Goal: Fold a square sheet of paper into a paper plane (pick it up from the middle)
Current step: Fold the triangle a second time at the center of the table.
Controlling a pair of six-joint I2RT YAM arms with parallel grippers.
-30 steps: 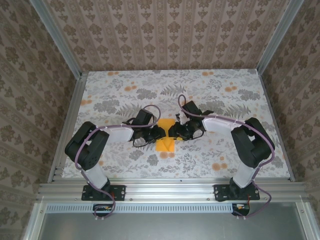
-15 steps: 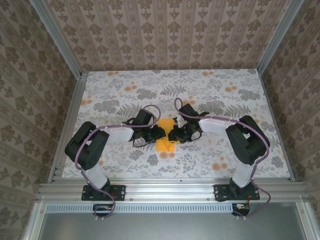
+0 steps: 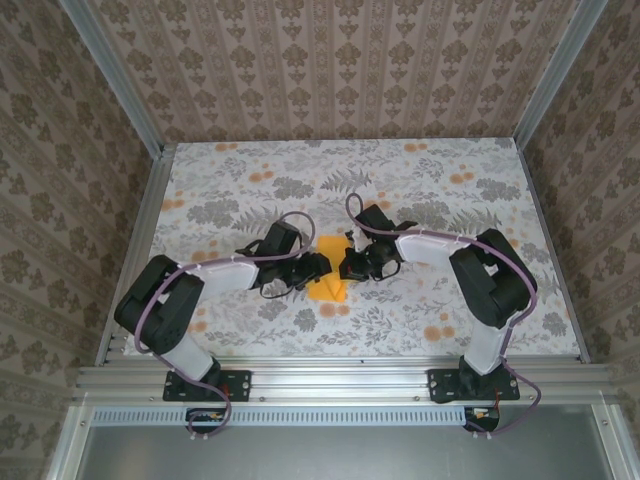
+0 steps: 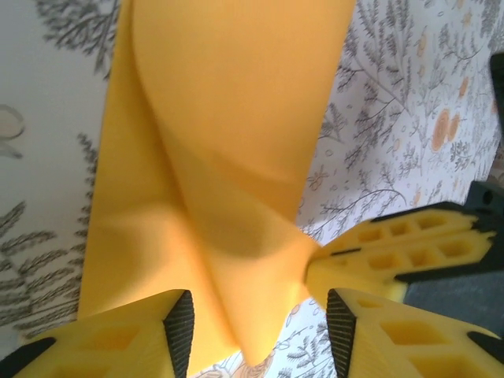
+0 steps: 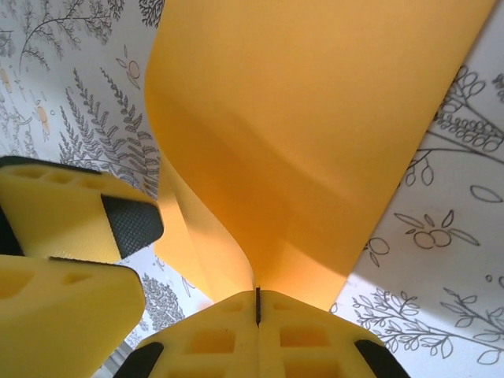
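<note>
I read the right gripper as pressed together, pinching a raised fold of the square sheet of paper at mid-table. The left gripper is spread astride that fold (not clamped). From above, the sheet lies at the left gripper's 3 o'clock and the right's 9, with its long axis running 12 to 6.

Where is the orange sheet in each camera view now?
Top external: orange sheet at the centre of the table.
Left wrist: sheet upper centre, hanging between left gripper's open fingers.
Right wrist: sheet centre, pinched at bottom.
Shared landmark: right gripper, shut on the sheet's edge.
</note>
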